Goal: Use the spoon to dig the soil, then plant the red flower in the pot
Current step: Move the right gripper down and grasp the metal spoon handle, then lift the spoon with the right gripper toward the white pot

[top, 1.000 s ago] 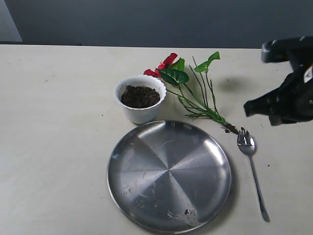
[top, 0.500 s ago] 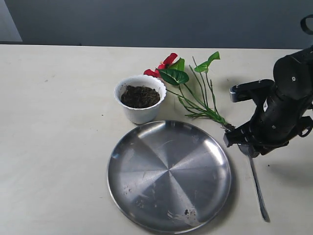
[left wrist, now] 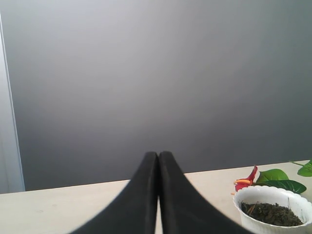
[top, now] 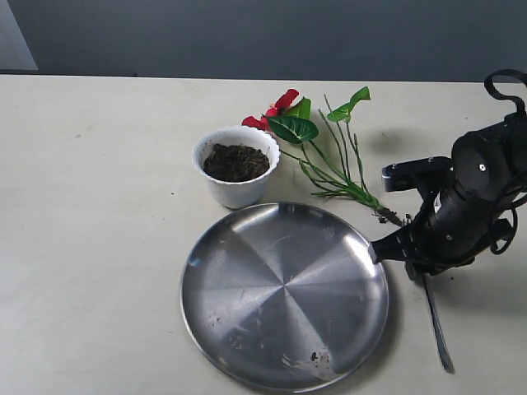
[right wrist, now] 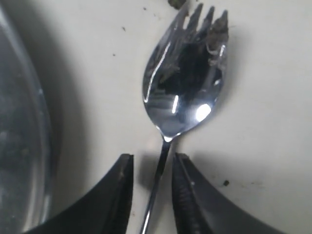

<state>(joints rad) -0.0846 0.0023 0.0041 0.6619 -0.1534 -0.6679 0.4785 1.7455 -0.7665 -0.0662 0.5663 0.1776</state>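
The spoon point(top: 436, 325) lies on the table right of the plate; its bowl point(right wrist: 185, 87) has tined tips with soil stuck on them. My right gripper point(top: 418, 265) is low over the spoon's neck. Its jaws point(right wrist: 152, 158) are open and straddle the thin handle without touching it. The white scalloped pot point(top: 236, 191) holds dark soil point(top: 236, 162) behind the plate. The red flower point(top: 284, 103) lies flat to the pot's right, root end near the spoon's bowl. My left gripper point(left wrist: 157, 155) is shut and empty, raised off to the side, with the pot point(left wrist: 273, 197) beyond it.
A large round steel plate point(top: 284, 296) with a few soil crumbs sits at the front centre, its rim point(right wrist: 19, 146) close beside my right gripper. Bare table spreads to the left of the pot and the plate. A dark wall runs along the back.
My right arm has come down and leftward from the upper right, onto the spoon's neck, covering the bowl in the exterior view. Pot, flower, plate and spoon have stayed put.
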